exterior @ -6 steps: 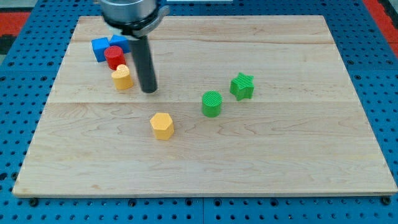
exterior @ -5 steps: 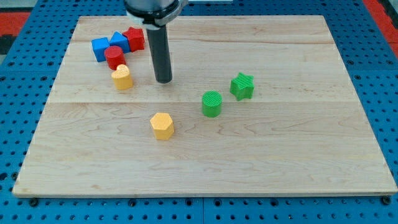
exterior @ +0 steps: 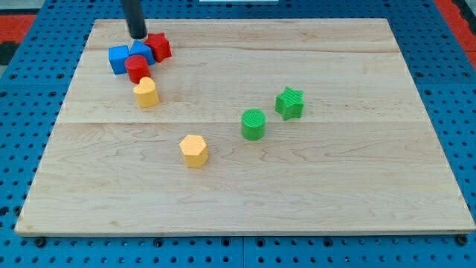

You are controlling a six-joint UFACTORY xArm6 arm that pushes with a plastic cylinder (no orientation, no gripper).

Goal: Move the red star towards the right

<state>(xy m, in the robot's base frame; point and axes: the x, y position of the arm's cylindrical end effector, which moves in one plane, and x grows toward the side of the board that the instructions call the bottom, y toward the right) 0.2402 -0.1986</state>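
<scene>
Tip moving at top left, red star not pushed right yet.

Our tip (exterior: 137, 36) is just up-left of the red star (exterior: 158, 47), near or touching the blue blocks (exterior: 128, 56); no gripper here, only a bare rod holding nothing. We judge the task barely begun: star is in the top-left cluster with the red cylinder (exterior: 137, 68), yellow block (exterior: 146, 93) below; whole rightward push remains. Star has no clear long axis; where its points aim, we cannot tell. Green blocks (exterior: 271, 114) and yellow hexagon (exterior: 194, 150) lie well apart.
</scene>
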